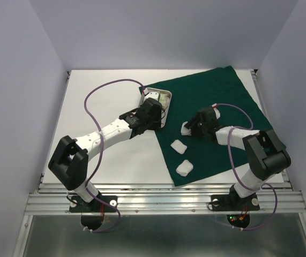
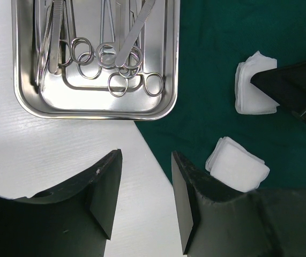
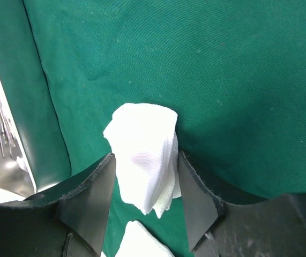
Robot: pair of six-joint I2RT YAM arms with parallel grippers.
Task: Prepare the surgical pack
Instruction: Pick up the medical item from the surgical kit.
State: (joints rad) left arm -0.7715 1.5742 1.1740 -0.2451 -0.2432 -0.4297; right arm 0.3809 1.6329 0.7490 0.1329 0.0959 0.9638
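Note:
The dark green drape (image 1: 222, 107) lies on the right half of the table. The steel tray (image 2: 96, 113) sits at its left corner and holds scissor-like forceps (image 2: 118, 80); a pale packet (image 1: 164, 97) lies at its far end. My left gripper (image 2: 146, 187) hovers open and empty over the white table at the drape's edge, just short of the tray. My right gripper (image 3: 144, 182) is open around a crumpled white gauze pad (image 3: 142, 155), which lies on the drape (image 3: 222, 80). Two more gauze pads (image 1: 179, 145) (image 1: 184, 167) lie flat on the drape.
The left arm (image 1: 110, 131) reaches diagonally across the bare white tabletop (image 1: 104, 96). Grey walls stand on both sides. A metal rail (image 1: 163, 201) runs along the near edge by the arm bases. The right gripper's black body (image 2: 292, 88) shows in the left wrist view.

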